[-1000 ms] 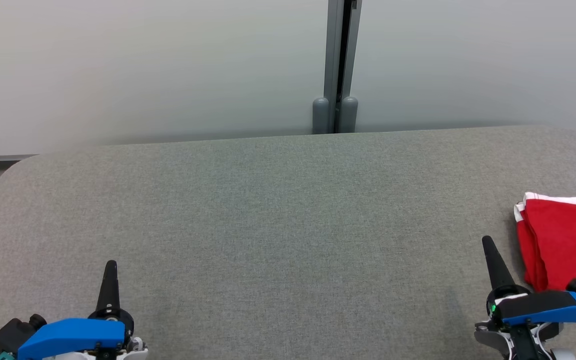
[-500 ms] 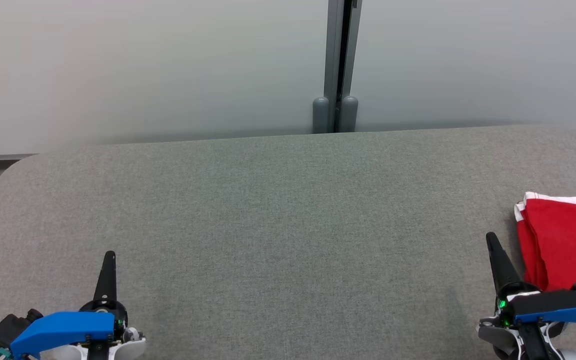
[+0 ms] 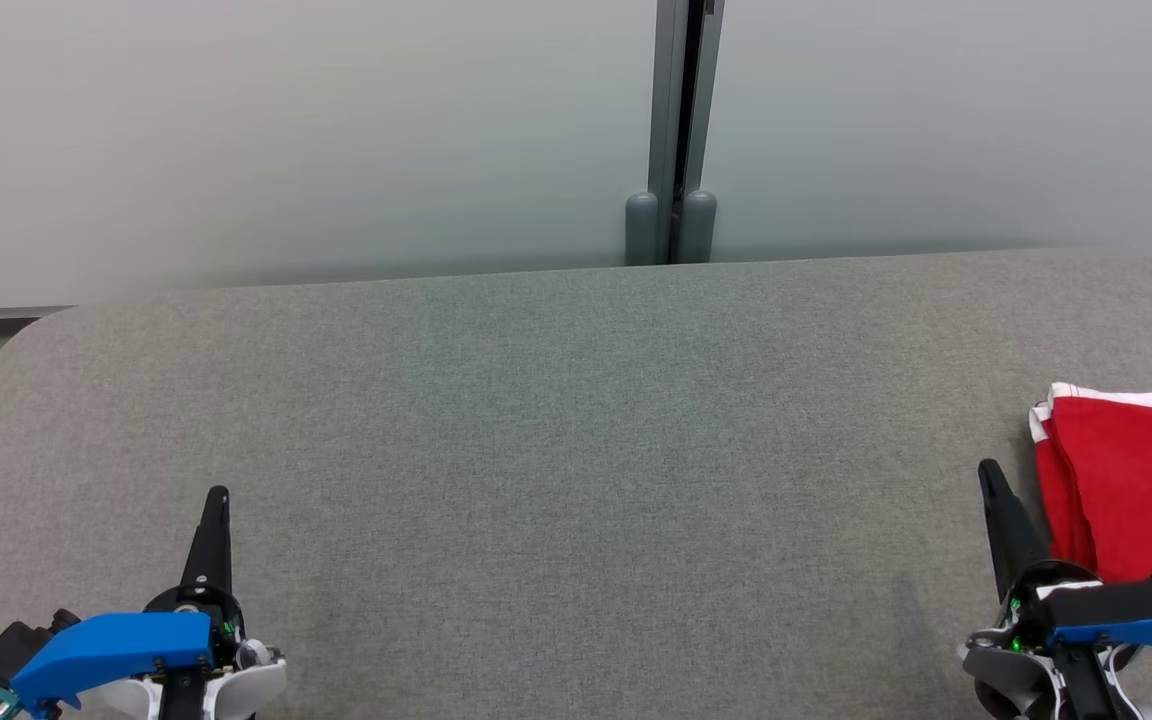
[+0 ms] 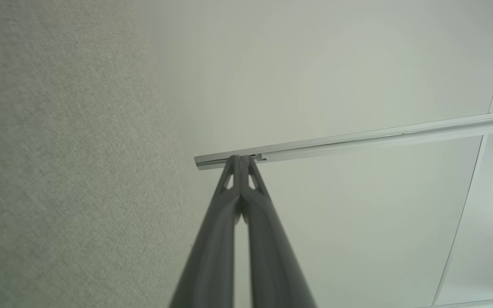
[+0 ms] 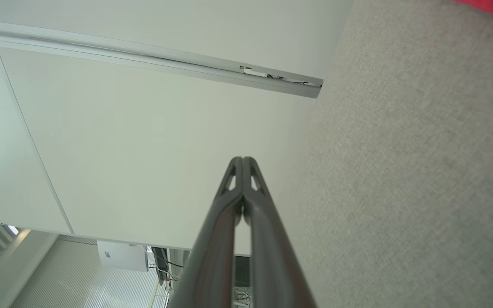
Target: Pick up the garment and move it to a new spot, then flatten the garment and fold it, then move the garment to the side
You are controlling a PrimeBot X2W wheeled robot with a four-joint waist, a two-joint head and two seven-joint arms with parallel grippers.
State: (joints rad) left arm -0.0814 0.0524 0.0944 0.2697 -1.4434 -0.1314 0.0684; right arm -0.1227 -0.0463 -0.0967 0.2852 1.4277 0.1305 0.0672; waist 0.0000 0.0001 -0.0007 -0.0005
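Lately edged forward over the grey table [image 3: 576, 450] with the left gripper [image 3: 217, 494], and a touch rightward with the right gripper [image 3: 985, 468]. Pinched fully shut on both, gripping nothing. Left unmoved at the table's right edge, just beside the right gripper: the folded red garment [image 3: 1131, 480].

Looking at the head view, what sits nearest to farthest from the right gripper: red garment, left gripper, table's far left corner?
1. red garment, just right of the right gripper.
2. left gripper, across at the near left.
3. table's far left corner, back left.
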